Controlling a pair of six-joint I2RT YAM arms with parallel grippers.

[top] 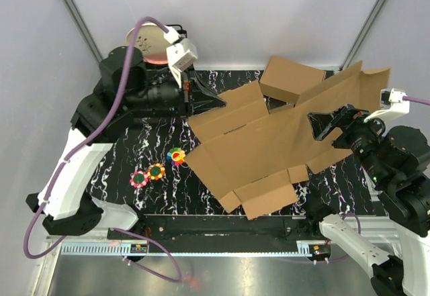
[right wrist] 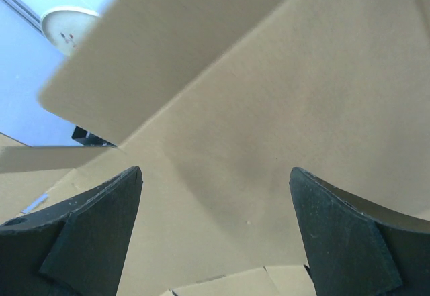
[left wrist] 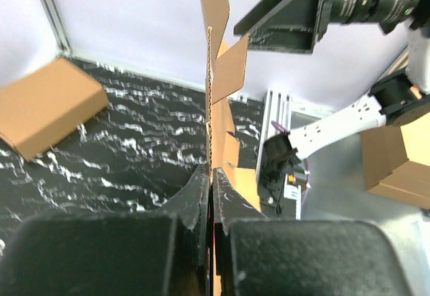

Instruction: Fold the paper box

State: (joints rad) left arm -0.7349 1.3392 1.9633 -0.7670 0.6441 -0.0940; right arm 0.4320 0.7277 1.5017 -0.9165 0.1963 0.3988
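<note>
- On the black marbled mat [top: 134,141], the paper box [top: 269,148] is mostly an open die-cut sheet. It spreads from the centre to the right side, with its left edge raised off the surface.
- Your left gripper [top: 200,101] is clamped shut on that left edge. In the left wrist view its fingers [left wrist: 195,195] pinch the cardboard edge-on.
- Your right gripper [top: 329,123] has its jaws spread wide and holds nothing. It faces the sheet's inner side near the right end. Cardboard fills its wrist view, but you cannot tell whether the fingers touch it.
- The fold looks barely begun. The far-right panel seems bent up along a crease, but no wall stands and no tab sits in a slot. The small flaps at the near edge lie flat.
- Nearly everything is left to do: raise the side walls, tuck in the flaps and bring the lid over.
- A made-up cardboard box [top: 290,78] sits at the back, right against the sheet's far edge. It may crowd any panel you swing that way.
- Three small flower-shaped toys [top: 156,171] lie on the mat, the nearest just beside the sheet's left corner.
- A round pale disc [top: 148,41] sits at the far left, well apart from the work.
</note>
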